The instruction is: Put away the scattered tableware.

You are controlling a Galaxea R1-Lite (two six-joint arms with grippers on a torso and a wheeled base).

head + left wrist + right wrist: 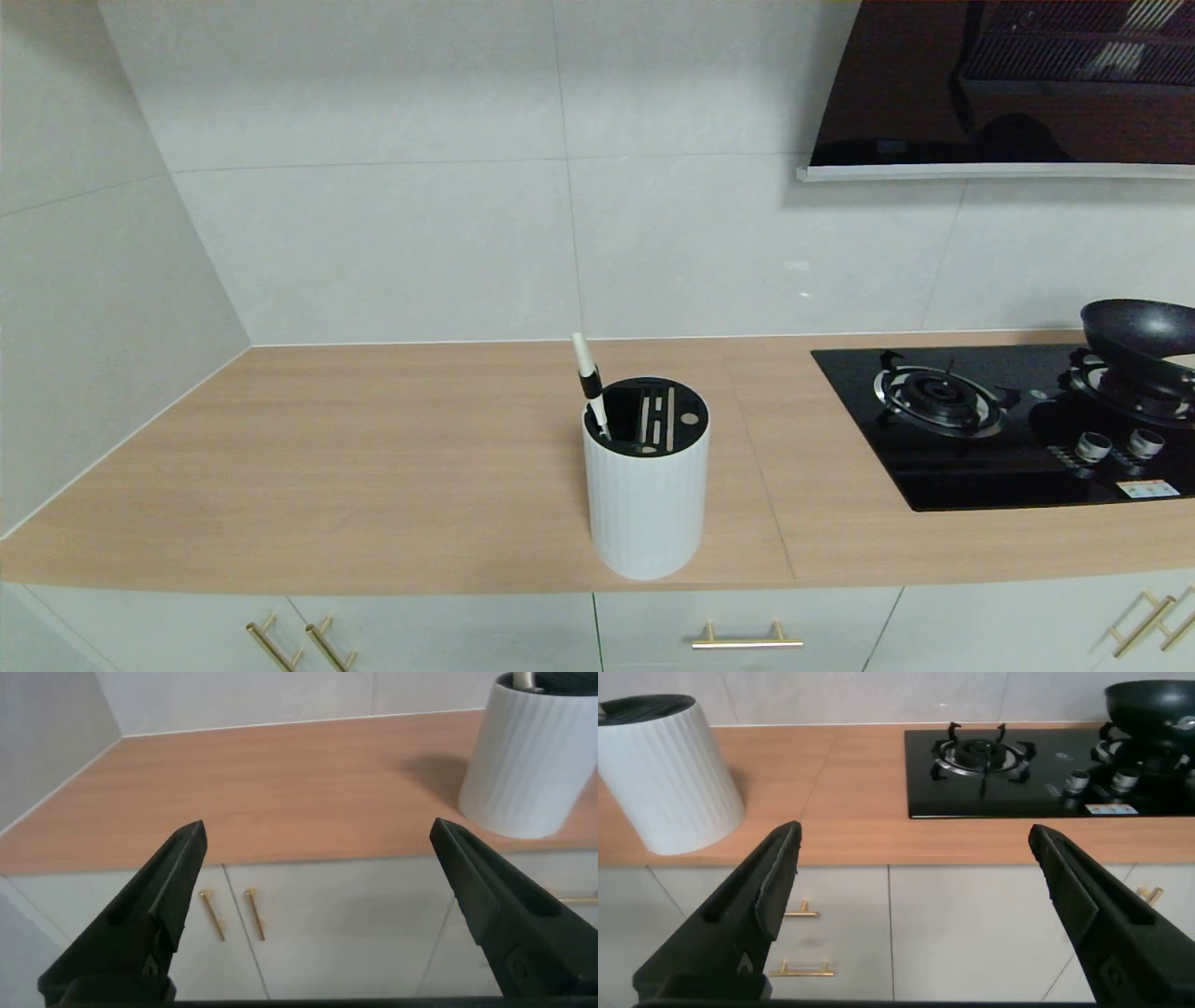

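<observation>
Open countertop spreads left of the holder; hob stands right.

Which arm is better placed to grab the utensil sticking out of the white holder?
Probably left. The utensil stands at the holder's left edge, leaning left, and the open left gripper sits on that side. The right gripper, also open, would reach across the holder.

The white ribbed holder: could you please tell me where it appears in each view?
Head view: holder mid-picture, by the counter's front edge, left of the stove.
Left wrist view: holder on the counter edge, cropped by the frame, beyond the open left tool.
Right wrist view: holder on the counter edge, beyond the open right tool.
Shared landmark: the counter's front edge.
</observation>
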